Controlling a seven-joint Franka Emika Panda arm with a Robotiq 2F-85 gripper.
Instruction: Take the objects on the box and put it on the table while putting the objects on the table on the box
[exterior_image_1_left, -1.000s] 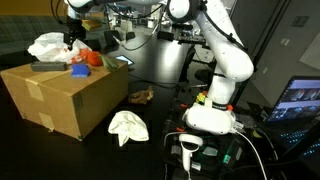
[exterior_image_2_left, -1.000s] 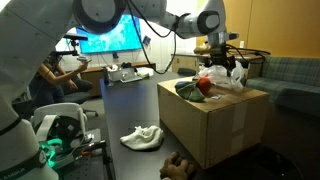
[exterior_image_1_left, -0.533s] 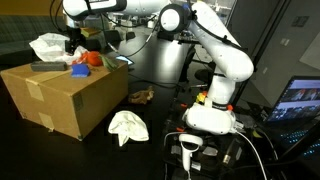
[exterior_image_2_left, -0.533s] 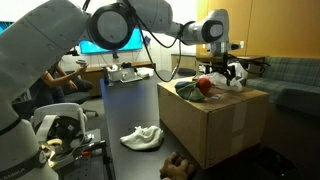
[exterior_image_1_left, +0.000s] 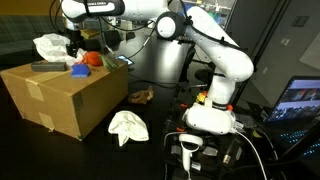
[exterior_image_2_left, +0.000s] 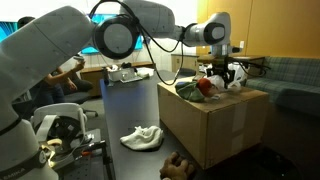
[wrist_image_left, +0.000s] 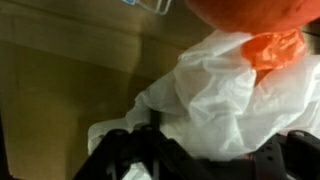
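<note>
Bag (wrist_image_left: 215, 90), white, crumpled, lies on box (exterior_image_1_left: 60, 95) top beside orange object (wrist_image_left: 250, 12). Judged light, limp, slippery film; pinch bunched middle fold. Fingers (wrist_image_left: 118, 152) wide apart astride it, no hold evident.

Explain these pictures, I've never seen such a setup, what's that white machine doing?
The white machine is a robot arm with a gripper at its end. Two pictures come from cameras in the room; the blurry close-up comes from a camera on its wrist. A box stands on a dark table. On the box lie a white bag, an orange thing and a blue thing; on the table, a white cloth and a brown thing. The gripper straddles the bag; whether it grips, I cannot tell.
</note>
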